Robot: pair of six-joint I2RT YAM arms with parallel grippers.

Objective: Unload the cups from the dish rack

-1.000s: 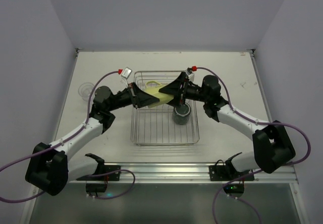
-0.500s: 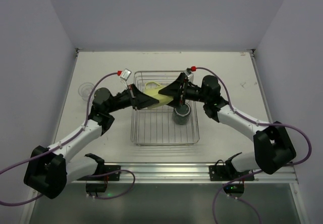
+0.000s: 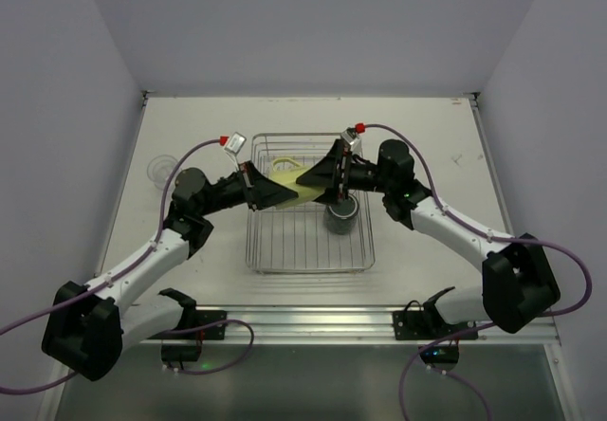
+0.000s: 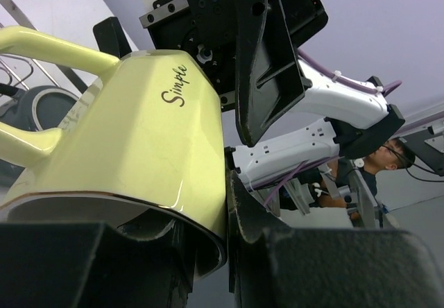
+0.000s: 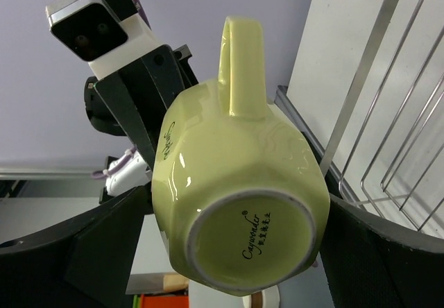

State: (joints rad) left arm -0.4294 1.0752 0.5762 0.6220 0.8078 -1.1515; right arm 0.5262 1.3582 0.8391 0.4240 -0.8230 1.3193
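Note:
The pale yellow cup (image 3: 292,176) hangs tilted above the back of the dish rack (image 3: 308,250), held by my left gripper alone. My left gripper (image 3: 275,193) is shut on its rim, one finger inside and one outside, as the left wrist view (image 4: 225,238) shows on the cup (image 4: 139,134). My right gripper (image 3: 320,174) is open round the cup's base (image 5: 243,204), with a finger on each side. The dark grey-black mug (image 3: 341,217) stands in the rack's right side, below the right gripper. One clear tumbler (image 3: 159,168) stands on the table at the far left. The other tumblers are not visible.
The rack's wire wall (image 5: 388,114) runs close beside the right gripper. The dark mug also shows at the left edge of the left wrist view (image 4: 41,107). Both arms meet over the rack's back half. The table's raised edges run along the left, right and back.
The yellow cup and both grippers have barely moved. The left grip is unchanged, but the right gripper has opened further.

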